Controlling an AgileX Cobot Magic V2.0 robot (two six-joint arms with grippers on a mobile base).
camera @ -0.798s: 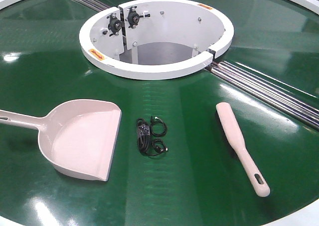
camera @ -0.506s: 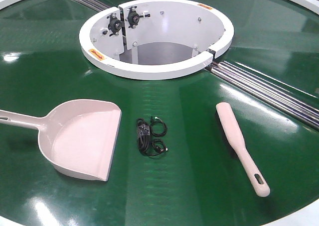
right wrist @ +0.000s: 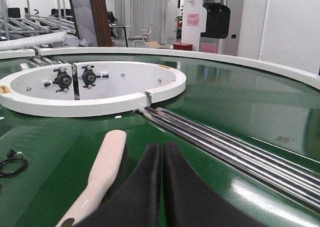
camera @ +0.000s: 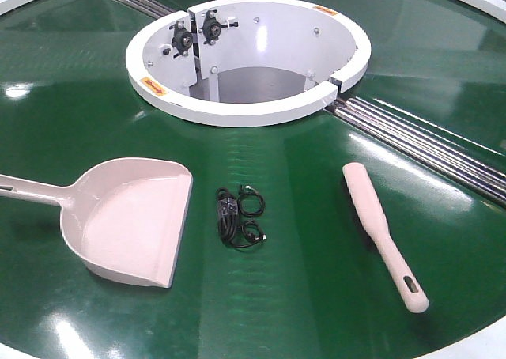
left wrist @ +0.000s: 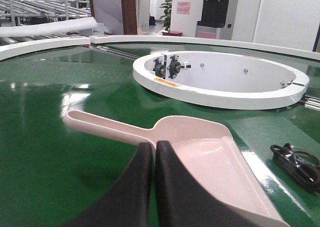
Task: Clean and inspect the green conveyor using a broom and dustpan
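The dustpan (camera: 134, 221) lies on the green conveyor (camera: 300, 296) at the front left, mouth to the right, handle to the left. The broom (camera: 381, 231) lies at the front right, handle end nearest. In the left wrist view my left gripper (left wrist: 154, 146) is shut and empty, hovering in front of the dustpan (left wrist: 200, 152) where handle meets pan. In the right wrist view my right gripper (right wrist: 162, 147) is shut and empty, just right of the broom (right wrist: 102, 174). Neither gripper shows in the front view.
A black coiled cable (camera: 239, 217) lies between dustpan and broom, and shows in the left wrist view (left wrist: 295, 162). The white inner ring wall (camera: 245, 106) stands behind. Silver rollers (camera: 427, 145) cross the belt at right and show in the right wrist view (right wrist: 225, 152).
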